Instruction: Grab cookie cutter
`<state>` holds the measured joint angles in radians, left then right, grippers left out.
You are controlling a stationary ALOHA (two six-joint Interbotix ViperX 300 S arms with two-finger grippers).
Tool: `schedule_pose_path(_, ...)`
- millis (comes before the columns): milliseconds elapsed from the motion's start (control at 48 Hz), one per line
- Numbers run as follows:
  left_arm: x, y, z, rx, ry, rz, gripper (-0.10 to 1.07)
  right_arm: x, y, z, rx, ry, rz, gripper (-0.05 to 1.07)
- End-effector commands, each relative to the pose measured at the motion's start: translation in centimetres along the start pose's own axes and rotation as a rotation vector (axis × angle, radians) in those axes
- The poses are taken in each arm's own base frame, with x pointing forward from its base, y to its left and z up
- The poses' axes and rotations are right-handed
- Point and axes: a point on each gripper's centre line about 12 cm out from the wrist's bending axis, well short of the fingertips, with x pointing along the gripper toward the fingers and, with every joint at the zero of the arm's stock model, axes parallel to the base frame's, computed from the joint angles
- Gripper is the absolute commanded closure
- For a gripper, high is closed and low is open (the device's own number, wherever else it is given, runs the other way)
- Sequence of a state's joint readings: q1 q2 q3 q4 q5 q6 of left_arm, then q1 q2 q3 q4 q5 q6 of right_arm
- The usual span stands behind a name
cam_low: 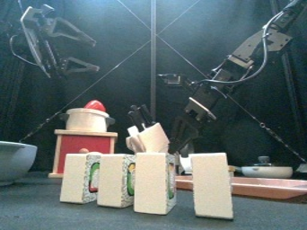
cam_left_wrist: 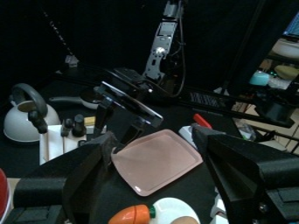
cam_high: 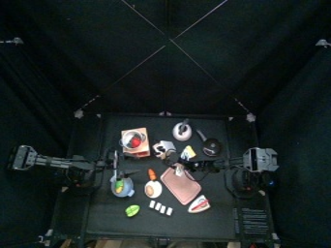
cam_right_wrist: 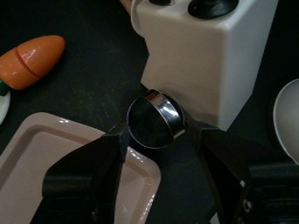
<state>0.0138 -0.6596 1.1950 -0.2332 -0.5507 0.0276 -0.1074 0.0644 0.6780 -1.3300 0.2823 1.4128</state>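
A round cookie cutter (cam_right_wrist: 158, 120) with a shiny metal rim sits between the tips of my right gripper (cam_right_wrist: 160, 133), which is not yet shut on it. It stands by the edge of the pink tray (cam_right_wrist: 65, 166), close in front of the white knife block (cam_right_wrist: 211, 52). In the front view the right gripper (cam_low: 195, 110) hangs above the table behind the white blocks. My left gripper (cam_left_wrist: 156, 144) is open and empty, raised high at the left (cam_low: 57, 43). Its wrist view looks down on the pink tray (cam_left_wrist: 158, 164).
On the table are a toy carrot (cam_right_wrist: 33, 59), a kettle (cam_left_wrist: 24, 109), a red box with a white pot on it (cam_low: 86, 135), a grey bowl (cam_low: 14, 160), a small pan (cam_low: 264, 169) and a row of white blocks (cam_low: 144, 180) at the front edge.
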Motion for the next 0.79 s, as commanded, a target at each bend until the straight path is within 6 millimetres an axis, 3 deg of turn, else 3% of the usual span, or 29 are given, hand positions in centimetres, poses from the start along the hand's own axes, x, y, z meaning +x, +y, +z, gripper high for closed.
schedule_pose_path(0,0.16,0.00,0.37,0.001,-0.013,0.002,-0.05,-0.37,-0.01,1.24,0.008,-0.035,0.010,0.14)
schedule_pose_path(542,0.07,0.05,0.14,0.000,-0.007,0.003,-0.05,-0.19,0.88,1.09,0.001,-0.035,0.065,0.15)
schedule_pose_path(771,0.10,0.02,0.29,-0.001,-0.011,0.002,-0.05,-0.18,0.88,1.24,-0.001,-0.040,0.072,0.23)
